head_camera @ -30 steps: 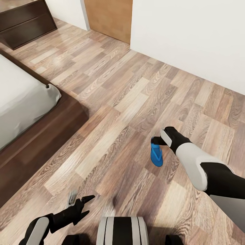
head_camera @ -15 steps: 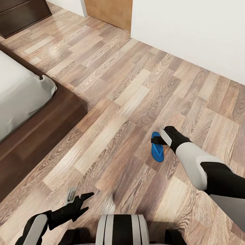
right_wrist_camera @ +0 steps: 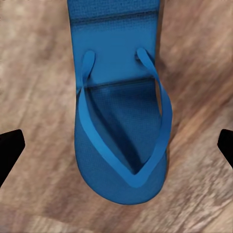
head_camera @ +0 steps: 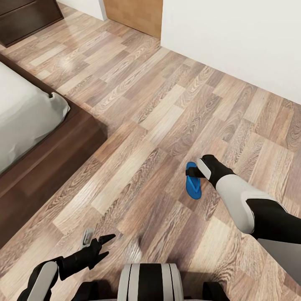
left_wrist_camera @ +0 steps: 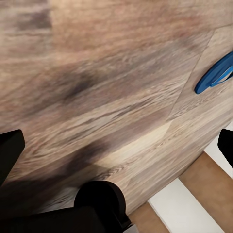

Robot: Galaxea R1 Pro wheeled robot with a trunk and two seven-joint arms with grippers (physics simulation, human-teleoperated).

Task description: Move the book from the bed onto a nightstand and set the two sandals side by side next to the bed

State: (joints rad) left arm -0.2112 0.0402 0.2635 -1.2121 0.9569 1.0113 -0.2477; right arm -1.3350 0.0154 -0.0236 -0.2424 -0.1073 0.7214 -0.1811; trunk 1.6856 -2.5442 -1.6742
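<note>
Right gripper [head_camera: 191, 172] poised over a blue sandal [head_camera: 192, 187] lying flat on the wood floor [head_camera: 159, 121]. In the right wrist view the two fingertips [right_wrist_camera: 10, 148] stand wide apart on either side of the sandal [right_wrist_camera: 119, 126], gripping nothing; whether they touch it cannot be told. Left gripper [head_camera: 102, 246], low over bare floor, has its jaws spread and empty, well apart from the sandal. The bed [head_camera: 29, 138] stands close by on the left gripper's side, a nightstand [head_camera: 25, 19] beyond it.
</note>
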